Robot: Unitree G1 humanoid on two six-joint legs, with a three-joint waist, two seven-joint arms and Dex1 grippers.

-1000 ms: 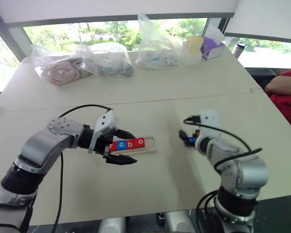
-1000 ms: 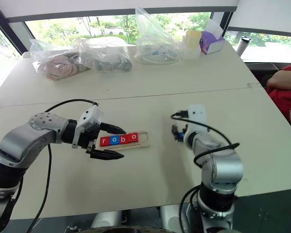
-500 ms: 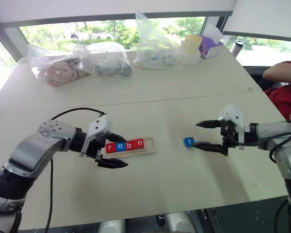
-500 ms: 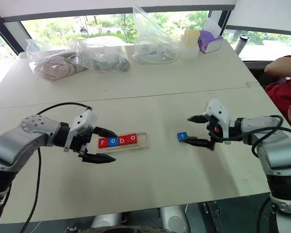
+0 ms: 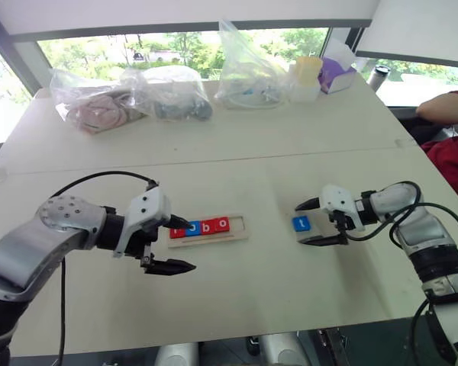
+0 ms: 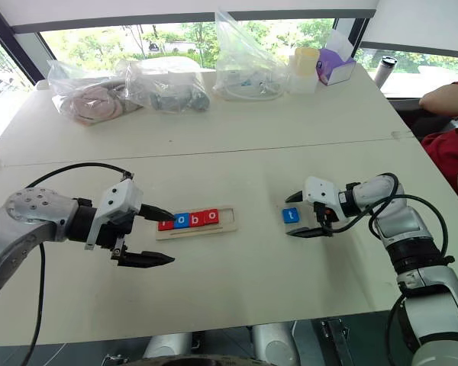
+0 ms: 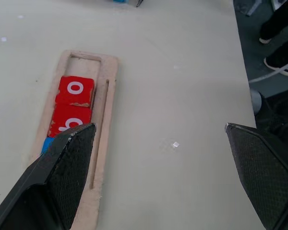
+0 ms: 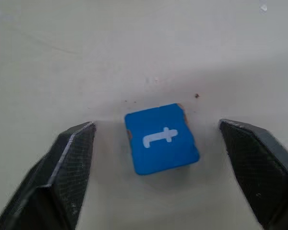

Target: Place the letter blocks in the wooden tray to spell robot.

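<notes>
Four blocks (image 6: pixel 188 219) reading r, o, b, o lay in the tray (image 6: pixel 226 226), leaving its 3 o'clock slot bare. The blue t block (image 6: pixel 291 216) lay flat on the surface (image 6: pixel 237 297) at 3 o'clock from the tray, well apart. The right gripper (image 6: pixel 298 215) straddled it, fingers partly spread, holding nothing. The left gripper (image 6: pixel 166 238) hovered at the tray's 9 o'clock end, fingers wide, empty. The step in hand looked like the t pickup; next called for pinching it and carrying it to the bare slot.

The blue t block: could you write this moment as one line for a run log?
tray: r, o, b, o in, end slot empty | blue t block: on table, not gripped | right hand: open, straddling it | left hand: open beside tray
</notes>
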